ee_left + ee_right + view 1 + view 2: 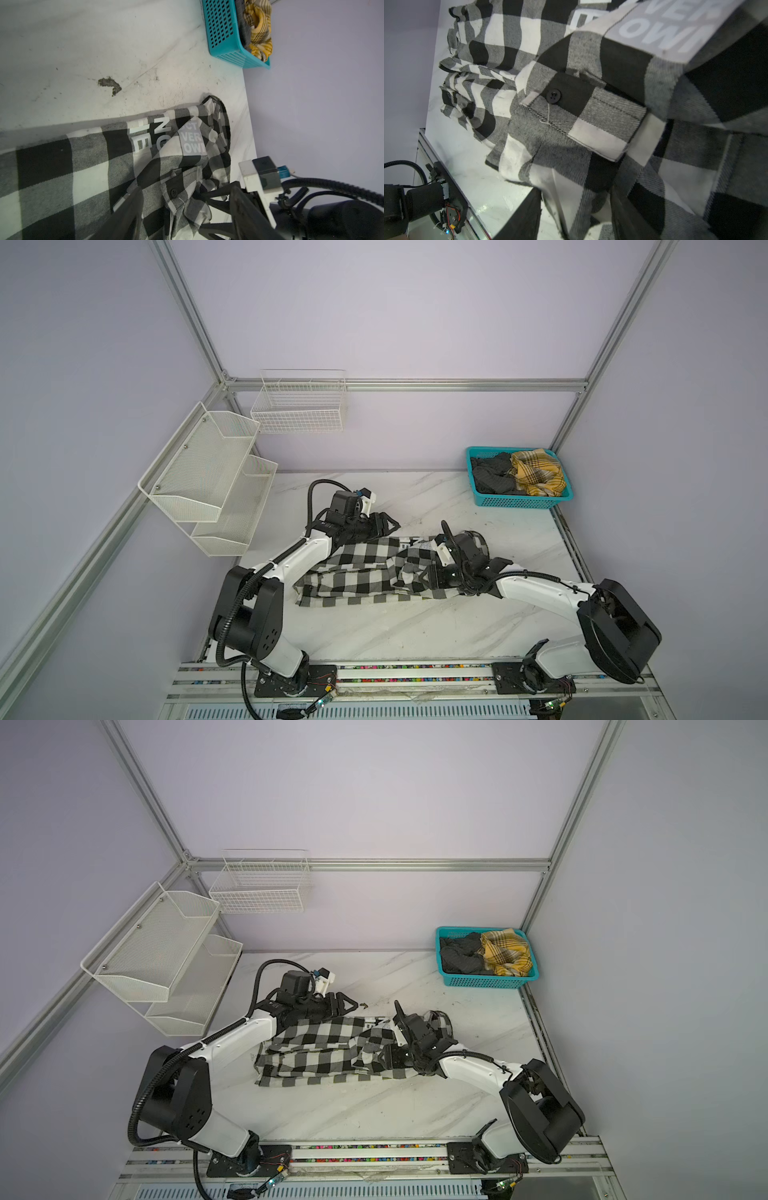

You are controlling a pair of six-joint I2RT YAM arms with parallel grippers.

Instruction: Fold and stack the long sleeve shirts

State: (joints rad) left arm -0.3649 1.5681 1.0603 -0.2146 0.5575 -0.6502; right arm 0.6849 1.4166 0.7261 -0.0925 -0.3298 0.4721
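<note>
The shirt [357, 572] lies across the middle of the table [415, 626]. It is drawn into a long band from 9 to 3 o'clock, with its sides turned in and a bunched collar end at 3. A sleeve's cuff [591, 122], fastened by a black button [553, 96], sits loose on top near that end.

The left gripper [390, 526] hovers at the band's 12 o'clock edge, jaws apart and nothing pinched. The right gripper [420, 578] is low over the cloth near 3 o'clock, jaws likewise apart. Cloth lies between its fingers [529, 214] but is not squeezed.

The step looks like tidying the sleeve before the crosswise fold. To do it well, I would first lay the cuff flat inside the band's outline. Then pinch the two corners of one end through all layers, lift only a little, and carry them together toward the opposite end so the edges meet. Cloth this soft and wide will probably sag between the grips, so both arms should travel level and at one pace.

A grey patch [192, 138] shows "CT", "VER" and "OWI", cut off by a fold. Beside it, larger white letters read "N", "G" and part of "E". No brand can be made out.

At 2 o'clock from the shirt a basket [523, 502] holds dark and yellow checked cloth, likely more shirts.
</note>
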